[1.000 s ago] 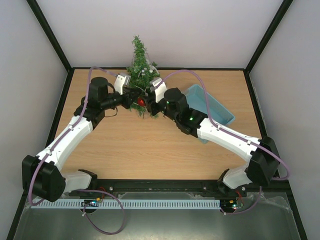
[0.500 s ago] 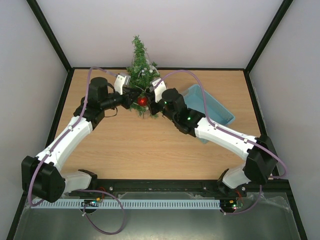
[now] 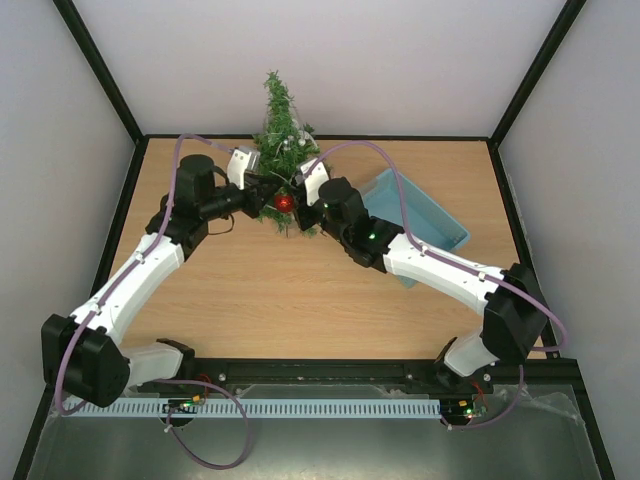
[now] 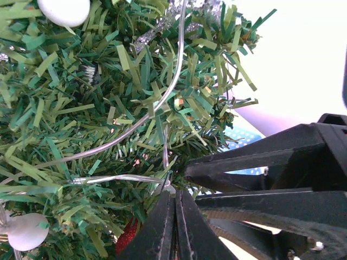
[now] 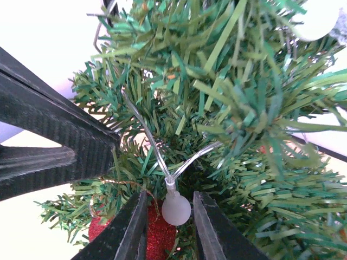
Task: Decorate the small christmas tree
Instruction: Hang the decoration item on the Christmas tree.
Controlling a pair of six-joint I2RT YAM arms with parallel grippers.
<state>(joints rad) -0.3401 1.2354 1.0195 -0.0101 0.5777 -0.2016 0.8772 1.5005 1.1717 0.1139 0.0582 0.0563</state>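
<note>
table (image 3: pixel 300 290): wooden, with both arms reaching across it.
blue tray (image 3: pixel 437 222): on the right side, partly under the right arm.
small christmas tree (image 3: pixel 280 120): upright at the middle of the far edge, left of the tray.
left gripper (image 4: pixel 173 196): fingers pressed together, tips at a thin light wire (image 4: pixel 162 97); hold on it unclear.
right gripper (image 5: pixel 167 196): narrow gap around a white bulb (image 5: pixel 176 209); cannot tell whether it clamps anything.
red bauble (image 3: pixel 284 203): low in the branches, between both grippers.
</note>
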